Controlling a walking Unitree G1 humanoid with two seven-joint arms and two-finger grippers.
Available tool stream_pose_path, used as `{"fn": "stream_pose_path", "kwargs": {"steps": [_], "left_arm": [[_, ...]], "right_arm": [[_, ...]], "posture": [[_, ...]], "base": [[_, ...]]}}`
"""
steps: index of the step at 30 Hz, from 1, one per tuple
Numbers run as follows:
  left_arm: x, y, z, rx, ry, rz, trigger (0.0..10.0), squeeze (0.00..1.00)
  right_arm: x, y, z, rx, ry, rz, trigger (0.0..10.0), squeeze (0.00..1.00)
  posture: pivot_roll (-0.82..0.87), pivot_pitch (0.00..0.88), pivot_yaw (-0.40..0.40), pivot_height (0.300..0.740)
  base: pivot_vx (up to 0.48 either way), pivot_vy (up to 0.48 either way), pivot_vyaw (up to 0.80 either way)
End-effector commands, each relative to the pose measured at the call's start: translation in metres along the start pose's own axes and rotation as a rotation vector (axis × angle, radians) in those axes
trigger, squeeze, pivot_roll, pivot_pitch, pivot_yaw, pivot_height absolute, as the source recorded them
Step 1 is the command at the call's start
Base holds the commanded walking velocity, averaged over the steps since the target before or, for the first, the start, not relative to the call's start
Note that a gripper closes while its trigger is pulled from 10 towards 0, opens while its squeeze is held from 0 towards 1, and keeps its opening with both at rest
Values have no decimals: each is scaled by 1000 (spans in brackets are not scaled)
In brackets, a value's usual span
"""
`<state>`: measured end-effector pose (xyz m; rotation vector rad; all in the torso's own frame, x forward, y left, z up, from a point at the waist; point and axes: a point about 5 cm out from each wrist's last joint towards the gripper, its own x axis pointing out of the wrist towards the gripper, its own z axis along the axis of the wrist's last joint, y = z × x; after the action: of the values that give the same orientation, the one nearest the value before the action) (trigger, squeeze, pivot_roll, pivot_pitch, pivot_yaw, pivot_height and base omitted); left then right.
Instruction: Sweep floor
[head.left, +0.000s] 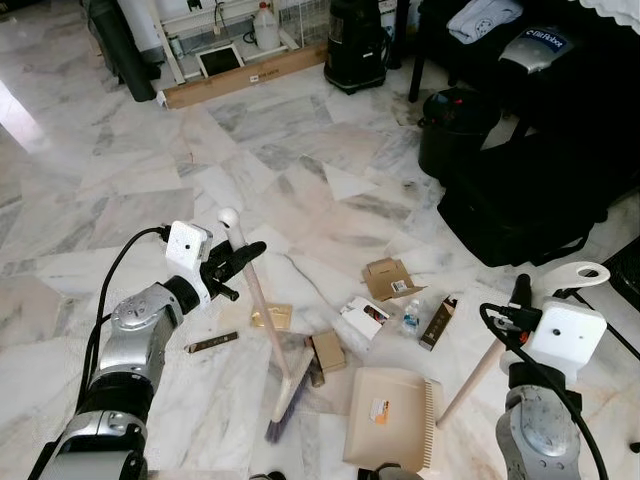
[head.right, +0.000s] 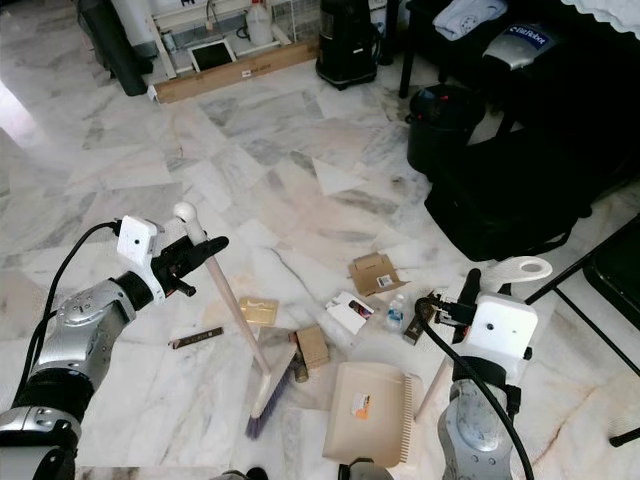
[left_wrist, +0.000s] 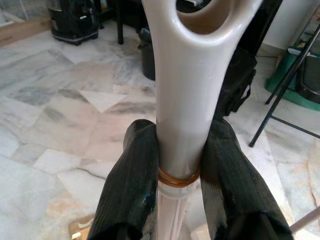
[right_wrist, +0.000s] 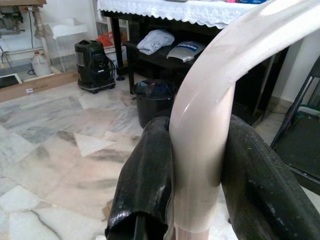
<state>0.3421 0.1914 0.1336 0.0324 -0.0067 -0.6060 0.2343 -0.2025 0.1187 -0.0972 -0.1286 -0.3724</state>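
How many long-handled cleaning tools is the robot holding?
2. The broom is in the left pincer, its bristles on the floor; the dustpan lies flat, its handle in the right pincer.

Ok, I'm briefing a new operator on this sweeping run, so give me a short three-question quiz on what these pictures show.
1. True or false: the left hand is shut on the broom handle.
2. Multiple choice: which item of litter lies on the marble floor nearest the dustpan? A) a small brown box B) a banana peel C) a glass jar
3. Fill in: the right hand grips the long handle of the ____.

Key: 1 true; 2 A; 3 dustpan.
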Motion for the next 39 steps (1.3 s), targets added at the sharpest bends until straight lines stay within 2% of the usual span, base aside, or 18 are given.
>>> {"fn": "stream_pose_path", "kwargs": {"steps": [1,5,11,25,30,39], "left_arm": [[-7,11,12,34,-41,63,10000,0],[-10,17,21,75,-76,129,10000,0],[-16,32,38,134,-185,327,10000,0],[-2,21,23,76,-177,354,10000,0],[7,15,9,58,-138,360,10000,0],[18,7,5,46,-143,357,10000,0]], "right_arm": [[1,2,3,17,-24,3,10000,0],[1,2,3,19,-23,4,10000,0],[2,3,2,20,-23,6,10000,0],[0,3,2,19,-24,7,10000,0],[-2,3,2,20,-24,0,10000,0],[-5,3,1,22,-19,-4,10000,0]], "posture": [[-79,139,79,740],[-75,137,79,740],[-76,134,78,740],[-92,138,81,740],[-101,138,90,740],[-105,144,96,740]], "base": [[0,0,0],[0,0,0],[0,0,0],[0,0,0],[0,0,0],[0,0,0]]}}
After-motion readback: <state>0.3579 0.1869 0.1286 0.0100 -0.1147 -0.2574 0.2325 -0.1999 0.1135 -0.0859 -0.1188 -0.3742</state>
